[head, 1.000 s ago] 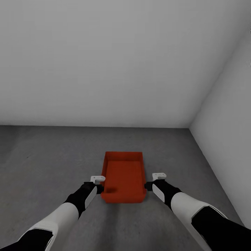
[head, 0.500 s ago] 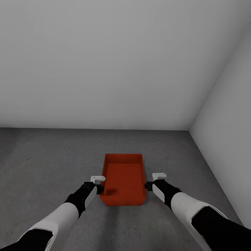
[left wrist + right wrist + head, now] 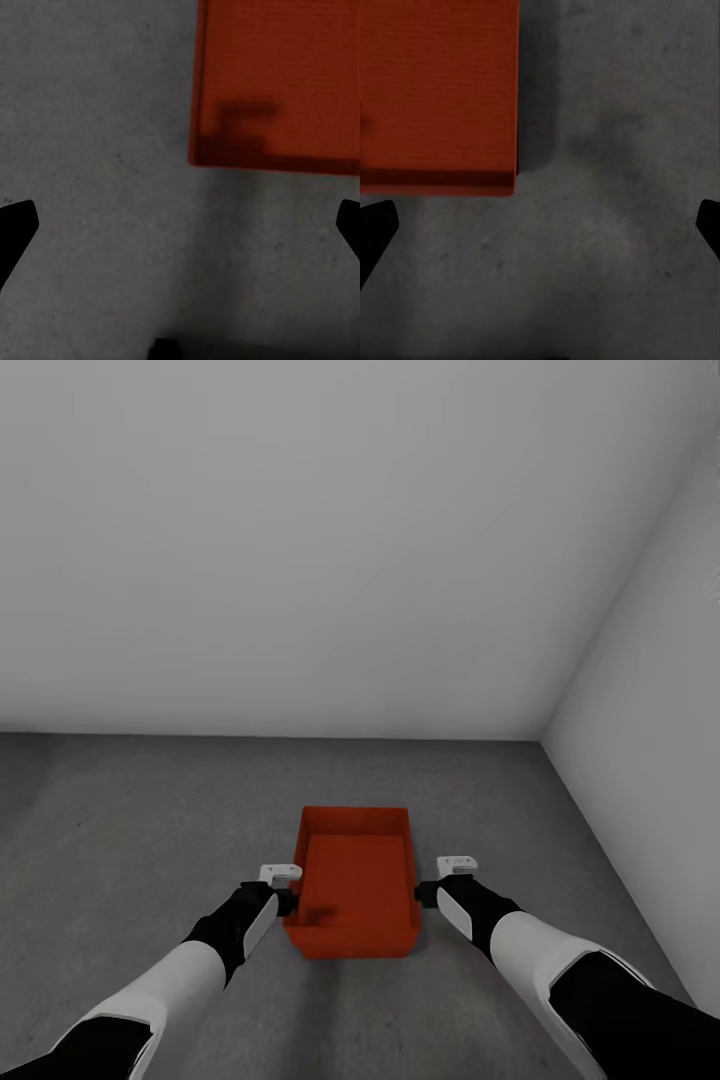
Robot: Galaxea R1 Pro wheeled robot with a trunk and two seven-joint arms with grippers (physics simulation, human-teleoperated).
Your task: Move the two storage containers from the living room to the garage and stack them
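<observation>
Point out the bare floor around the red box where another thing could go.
Open grey concrete floor spreads left of the red-orange lidless box and beyond it to the back wall. A narrower strip runs between box and right wall. Tightest beside both pincers.

One red-orange storage container (image 3: pixel 352 885) sits on the dark grey floor (image 3: pixel 120 840); I count no second one beside it. Two white walls meet in a single corner: one straight ahead (image 3: pixel 300 540) and one off to the right (image 3: pixel 650 690). Two robot arms reach forward, a left arm (image 3: pixel 195 965) and a right arm (image 3: pixel 520 940), one on each side of the box. Each wrist camera shows two dark fingertips (image 3: pixel 15 229) at its edges.
</observation>
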